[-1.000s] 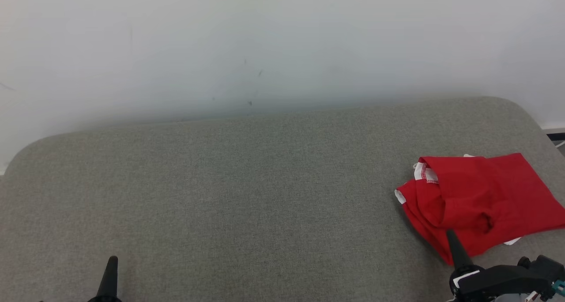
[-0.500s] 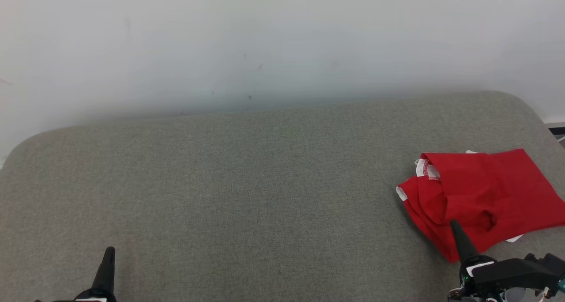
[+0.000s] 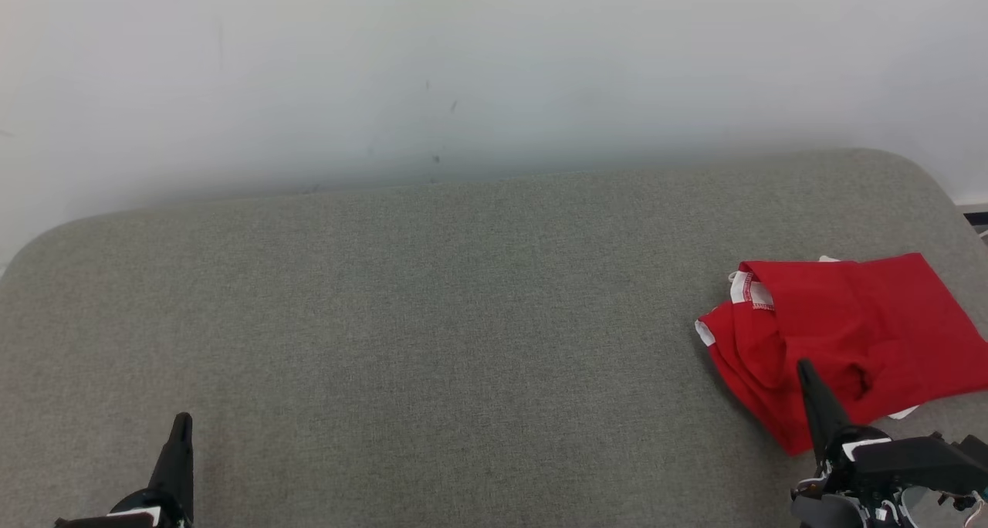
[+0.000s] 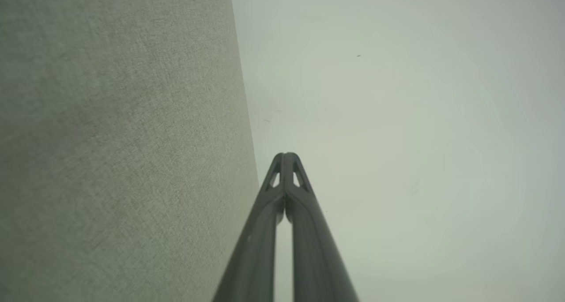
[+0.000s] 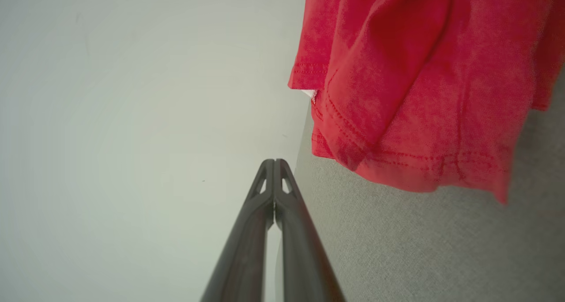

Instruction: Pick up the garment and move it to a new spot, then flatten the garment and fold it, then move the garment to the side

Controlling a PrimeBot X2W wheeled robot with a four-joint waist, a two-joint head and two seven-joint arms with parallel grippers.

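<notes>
1. Garment (image 3: 857,327): red, loosely folded, at the right edge of the head view on the grey cushion (image 3: 432,319).
2. Right gripper (image 3: 809,374) pokes up at its lower edge, pinched closed and empty; left gripper (image 3: 182,428), lower left, same.
3. Guessing the move-aside step is basically done; any re-grab needs the jaws opened first.

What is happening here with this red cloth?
A two-armed robot faces a red garment, which lies loosely folded near the right end of a grey padded surface. Neither gripper holds it: the right gripper is shut at its near edge, and the left gripper is shut far off at the left.
</notes>
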